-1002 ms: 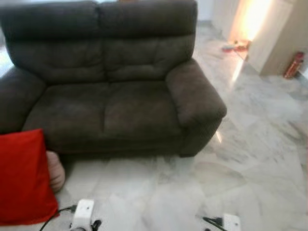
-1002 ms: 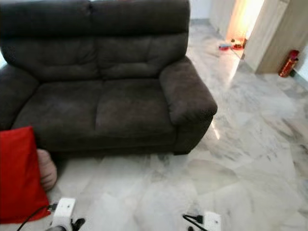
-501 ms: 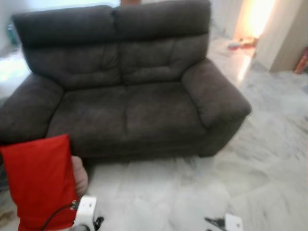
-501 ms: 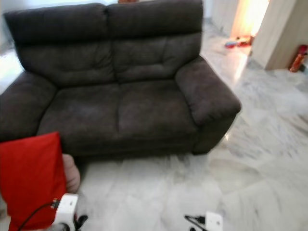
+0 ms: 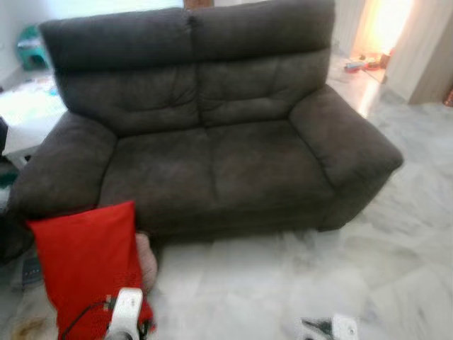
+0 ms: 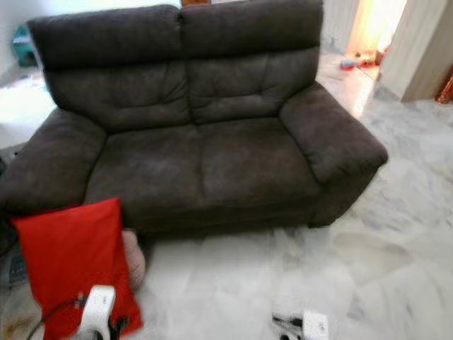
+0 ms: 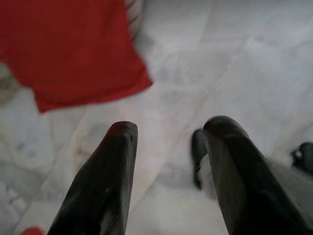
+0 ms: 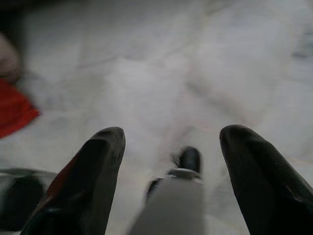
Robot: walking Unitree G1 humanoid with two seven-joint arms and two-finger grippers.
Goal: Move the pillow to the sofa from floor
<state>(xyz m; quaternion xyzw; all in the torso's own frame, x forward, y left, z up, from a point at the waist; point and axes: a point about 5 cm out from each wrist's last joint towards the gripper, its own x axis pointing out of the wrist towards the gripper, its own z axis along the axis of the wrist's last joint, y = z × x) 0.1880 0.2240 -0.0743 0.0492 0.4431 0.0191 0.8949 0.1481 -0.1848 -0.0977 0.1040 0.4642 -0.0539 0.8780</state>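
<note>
Red fabric marks the one pillow (image 5: 88, 273), propped upright on the marble floor (image 5: 283, 283) at about 8 o'clock in the head views, its upper edge against the front of the sofa's left armrest (image 5: 64, 173). One pinkish cushion (image 5: 146, 259) is tucked just behind its right edge, touching the sofa base. The single dark brown two-seat sofa (image 5: 212, 142) spans the middle, both seat cushions bare. From 4 to 6 o'clock the pale floor lies open, running past the right armrest (image 5: 343, 142) toward a bright doorway (image 5: 382, 28) at 1 o'clock. At 10 o'clock a white low table edge (image 5: 25, 117) sits beside the sofa, with a teal object (image 5: 32, 53) beyond it.

Two grippers hang low over the floor. In its wrist view the left gripper (image 7: 166, 132) has its fingers spread well apart with nothing between them, the pillow's corner lying ahead. The right gripper (image 8: 171, 139) is likewise wide open, holding nothing.
</note>
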